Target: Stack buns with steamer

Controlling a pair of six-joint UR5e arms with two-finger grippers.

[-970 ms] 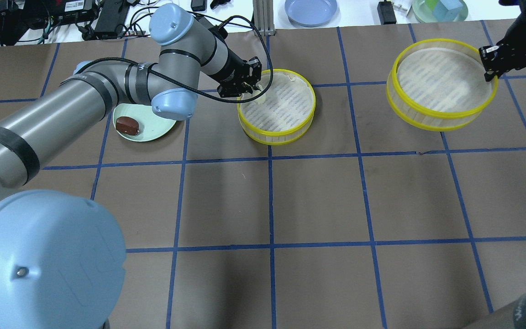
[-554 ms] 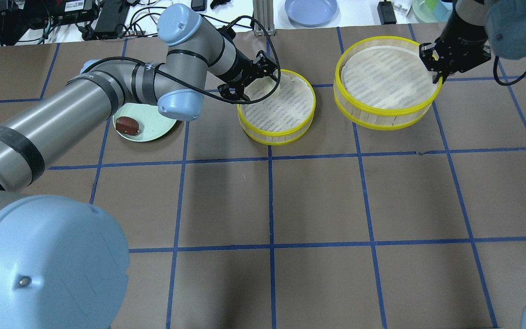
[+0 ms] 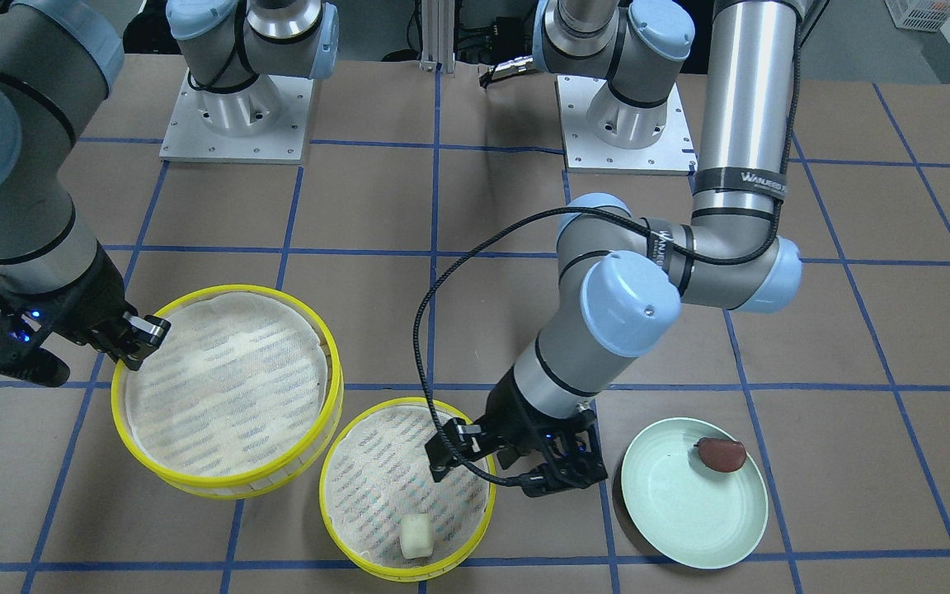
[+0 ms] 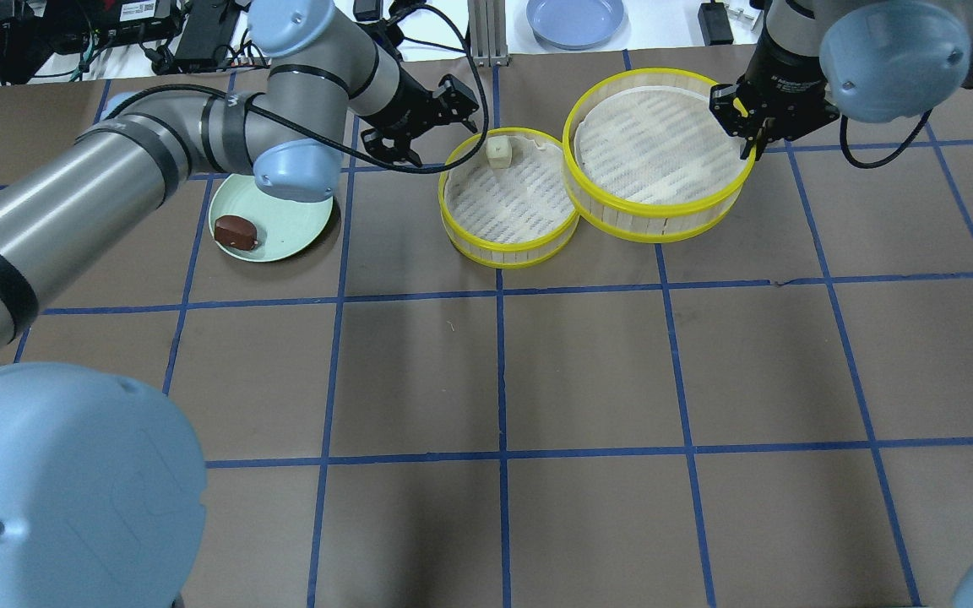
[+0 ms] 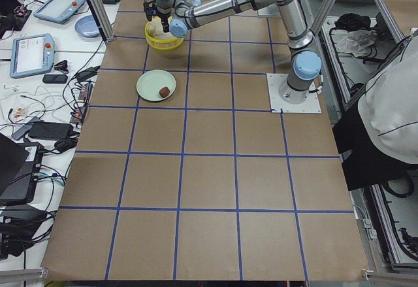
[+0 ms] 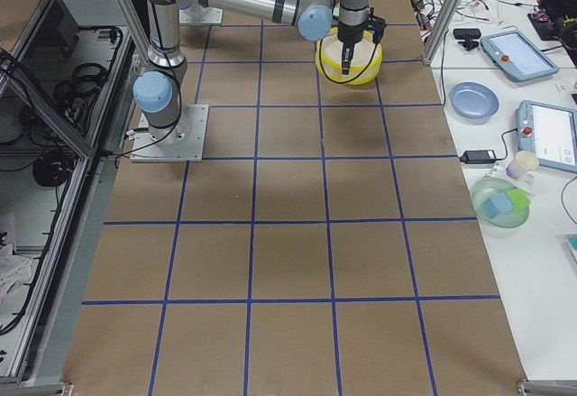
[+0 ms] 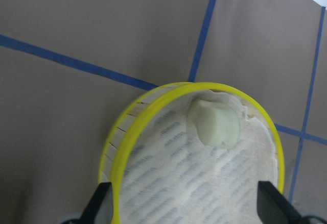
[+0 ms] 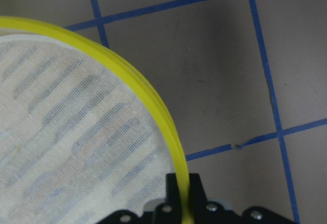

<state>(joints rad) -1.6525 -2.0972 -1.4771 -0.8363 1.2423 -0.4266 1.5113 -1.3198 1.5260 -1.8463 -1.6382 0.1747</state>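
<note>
Counter (image 4: 588, 371): is carrying the smaller steamer and the plate, brown with blue grid lines, and is stretching under both tools.
Left arm (image 4: 115, 169): is reaching across above the green plate, ending in the left tool by the smaller steamer.
Right arm (image 4: 883, 42): is coming in from the far side of the larger steamer, ending in the right tool on that tray's rim.
Larger steamer (image 4: 664, 221): is hanging from the right tool by its yellow rim, its cloth liner bare. The side opposite that tool is overlapping the smaller steamer's rim in the overhead view; I cannot tell whether the two are touching.
Smaller steamer (image 4: 508, 211): is sitting on the counter directly below and ahead of the left tool, yellow-rimmed and cloth-lined.
Plate (image 4: 284, 236): is lying just behind the left tool, on the side away from both steamers.
Left tool (image 3: 512, 466): is hovering over the near rim of the smaller steamer with its fingers spread wide and gripping nothing.
Right tool (image 4: 747, 135): is pinching the larger steamer's rim, fingers pressed against it from inside and outside.
Dark bun (image 4: 235, 230): is resting on the plate's edge, well apart from the left tool.
Cream bun (image 4: 499, 154): is lying inside the smaller steamer, ahead of the left tool's spread fingers and clear of them, close to the rim.
</note>
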